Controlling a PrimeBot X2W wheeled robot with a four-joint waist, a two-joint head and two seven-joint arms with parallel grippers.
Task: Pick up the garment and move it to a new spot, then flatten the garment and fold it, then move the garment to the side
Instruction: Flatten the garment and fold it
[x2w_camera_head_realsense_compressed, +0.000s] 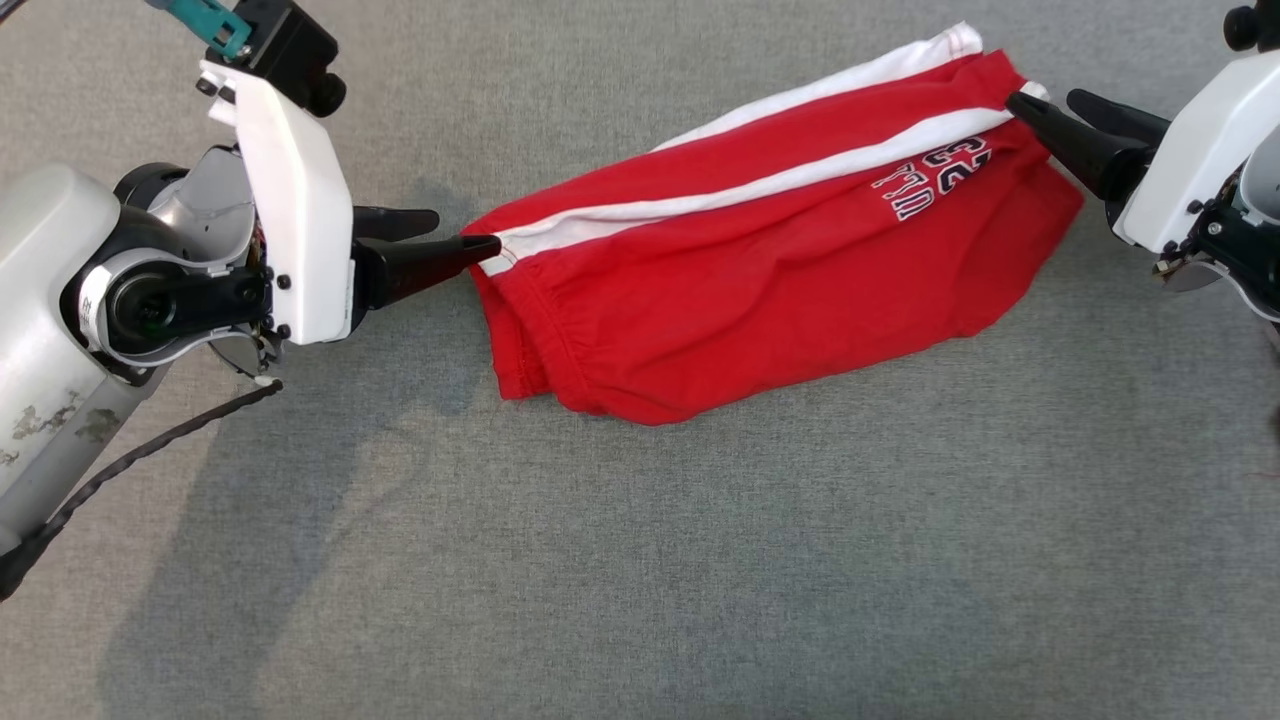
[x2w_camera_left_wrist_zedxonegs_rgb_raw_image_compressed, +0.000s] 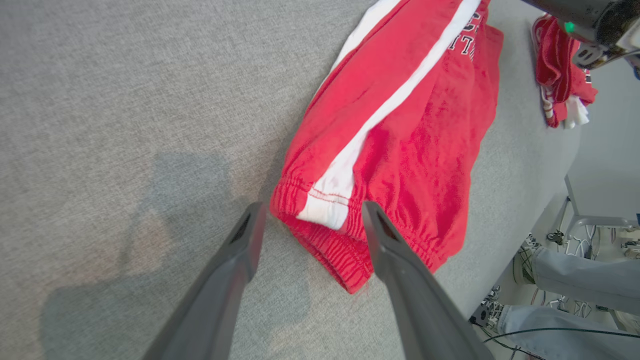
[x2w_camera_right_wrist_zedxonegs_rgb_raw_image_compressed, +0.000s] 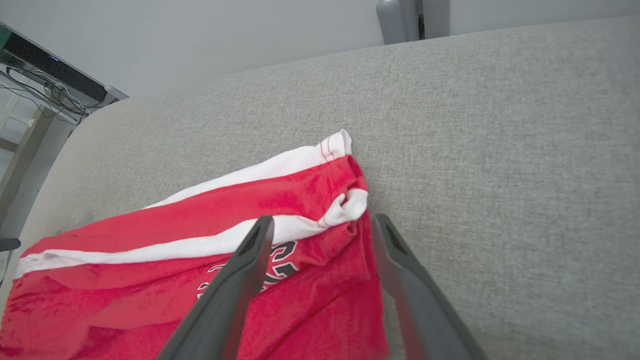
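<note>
The garment (x2w_camera_head_realsense_compressed: 760, 290) is a pair of red shorts with white side stripes and dark lettering. It lies folded over on the grey cloth surface (x2w_camera_head_realsense_compressed: 640, 560), slanting from the lower left up to the right. My left gripper (x2w_camera_head_realsense_compressed: 465, 232) is open at the elastic waistband end, whose white stripe (x2w_camera_left_wrist_zedxonegs_rgb_raw_image_compressed: 325, 205) lies between the spread fingertips of my left gripper (x2w_camera_left_wrist_zedxonegs_rgb_raw_image_compressed: 312, 207). At the leg-hem end my right gripper (x2w_camera_head_realsense_compressed: 1043, 98) is open too. In the right wrist view the curled white hem corner (x2w_camera_right_wrist_zedxonegs_rgb_raw_image_compressed: 350, 205) sits just past the tips of my right gripper (x2w_camera_right_wrist_zedxonegs_rgb_raw_image_compressed: 324, 219), and the garment (x2w_camera_right_wrist_zedxonegs_rgb_raw_image_compressed: 150, 280) spreads away to the left.
A second bundle of red and white cloth (x2w_camera_left_wrist_zedxonegs_rgb_raw_image_compressed: 560, 65) lies near the surface's edge beyond the shorts. Past that edge (x2w_camera_left_wrist_zedxonegs_rgb_raw_image_compressed: 520, 210) are a person's legs in jeans (x2w_camera_left_wrist_zedxonegs_rgb_raw_image_compressed: 575, 275) and cables on the floor. A grey wall and a post (x2w_camera_right_wrist_zedxonegs_rgb_raw_image_compressed: 400, 20) stand behind the far edge.
</note>
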